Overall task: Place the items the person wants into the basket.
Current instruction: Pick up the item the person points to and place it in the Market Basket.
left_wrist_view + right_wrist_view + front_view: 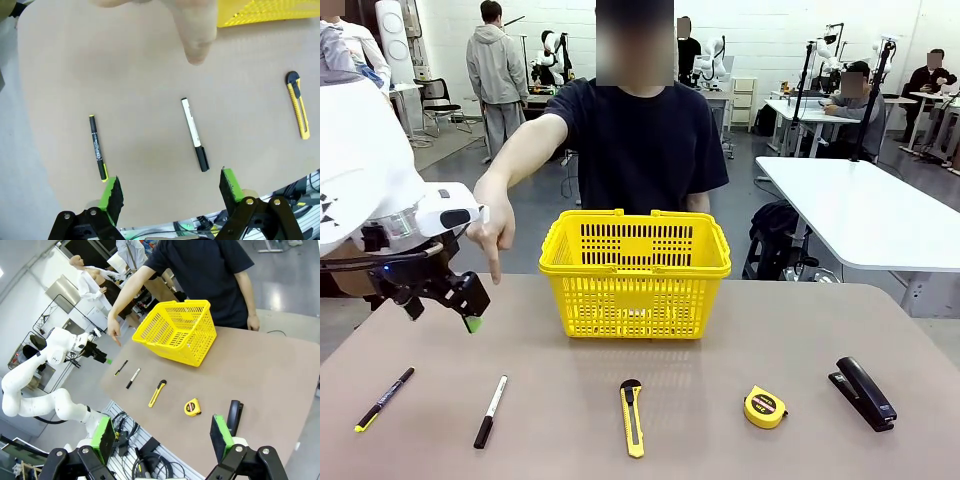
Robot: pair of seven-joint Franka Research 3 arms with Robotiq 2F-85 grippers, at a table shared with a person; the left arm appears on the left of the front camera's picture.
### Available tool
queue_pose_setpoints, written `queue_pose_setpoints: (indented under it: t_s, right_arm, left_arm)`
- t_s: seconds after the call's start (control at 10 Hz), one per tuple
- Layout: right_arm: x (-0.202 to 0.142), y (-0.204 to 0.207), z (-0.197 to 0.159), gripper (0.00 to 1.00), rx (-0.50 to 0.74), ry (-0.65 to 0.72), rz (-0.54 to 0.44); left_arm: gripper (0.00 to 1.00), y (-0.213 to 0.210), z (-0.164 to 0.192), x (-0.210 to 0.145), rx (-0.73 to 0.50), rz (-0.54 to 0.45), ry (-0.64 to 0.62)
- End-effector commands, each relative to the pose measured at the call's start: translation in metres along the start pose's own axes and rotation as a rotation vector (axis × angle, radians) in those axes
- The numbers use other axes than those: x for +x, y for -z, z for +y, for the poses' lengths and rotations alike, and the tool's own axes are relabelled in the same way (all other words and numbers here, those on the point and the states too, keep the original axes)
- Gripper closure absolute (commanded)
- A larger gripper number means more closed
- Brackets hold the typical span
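Note:
The person's hand (492, 235) points one finger down at the white marker with a black cap (490, 410). A thin black pen with yellow ends (385, 398) lies to its left, and the yellow-and-black utility knife (632, 418) to its right. Behind them stands the yellow basket (635, 272). My left gripper (455, 312) hangs open above the table's left side, near the pointing hand. In the left wrist view the left gripper (171, 192) is open over the marker (194, 134), with the pen (98, 147) and knife (298, 103) to either side. My right gripper (161, 435) is open and high above the table.
A round yellow tape measure (764, 407) and a black stapler (863, 392) lie at the front right. The person's fingertip (197, 35) hovers beyond the marker in the left wrist view. A white table (880, 215) stands off to the right.

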State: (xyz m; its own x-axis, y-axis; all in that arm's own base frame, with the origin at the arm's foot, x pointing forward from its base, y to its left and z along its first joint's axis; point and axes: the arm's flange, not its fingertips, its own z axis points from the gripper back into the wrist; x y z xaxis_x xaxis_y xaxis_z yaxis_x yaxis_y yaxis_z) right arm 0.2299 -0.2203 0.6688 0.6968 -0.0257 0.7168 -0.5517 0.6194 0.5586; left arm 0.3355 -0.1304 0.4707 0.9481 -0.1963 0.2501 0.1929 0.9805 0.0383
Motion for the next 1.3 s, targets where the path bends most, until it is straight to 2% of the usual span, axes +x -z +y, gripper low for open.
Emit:
queue_pose_setpoints:
  t_s: [0.0, 0.2, 0.3, 1.0, 1.2]
  right_arm:
    - [0.002, 0.0, 0.0, 0.0, 0.021, -0.013, -0.016]
    - [0.002, 0.0, 0.0, 0.0, 0.021, -0.013, -0.016]
    - [0.002, 0.0, 0.0, 0.0, 0.021, -0.013, -0.016]
    - [0.002, 0.0, 0.0, 0.0, 0.021, -0.013, -0.016]
    - [0.002, 0.0, 0.0, 0.0, 0.021, -0.013, -0.016]
  left_arm:
    - [0.0, 0.016, 0.004, -0.027, 0.036, -0.036, -0.016]
    - [0.0, 0.017, 0.006, -0.029, 0.036, -0.022, -0.013]
    - [0.0, 0.0, 0.001, 0.002, 0.01, -0.013, -0.002]
    - [0.0, -0.001, 0.002, 0.002, 0.006, -0.013, 0.001]
    - [0.0, 0.027, -0.02, -0.006, 0.01, 0.03, -0.031]
